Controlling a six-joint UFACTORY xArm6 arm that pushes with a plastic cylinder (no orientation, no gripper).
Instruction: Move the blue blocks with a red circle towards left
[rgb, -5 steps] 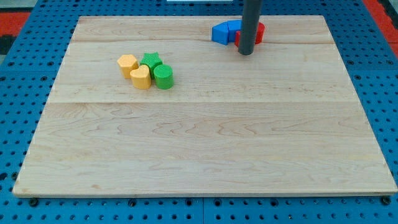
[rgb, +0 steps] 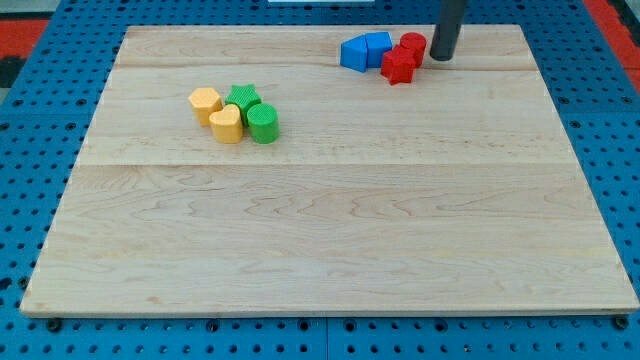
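Note:
Two blue blocks (rgb: 364, 51) sit together near the view's top, right of centre. A red circle block (rgb: 413, 44) and a red star-like block (rgb: 397, 66) touch them on their right side. My tip (rgb: 443, 58) is just to the right of the red circle block, close beside it; whether it touches is unclear. The rod rises out of the view's top edge.
A cluster sits at the view's left: a yellow hexagon block (rgb: 205, 102), a yellow heart-like block (rgb: 227, 124), a green star block (rgb: 243, 98) and a green cylinder block (rgb: 263, 124). The wooden board (rgb: 330, 240) lies on a blue pegboard.
My tip has moved right and up, from in front of the red blocks to the right side of the red circle. The blocks look unmoved.

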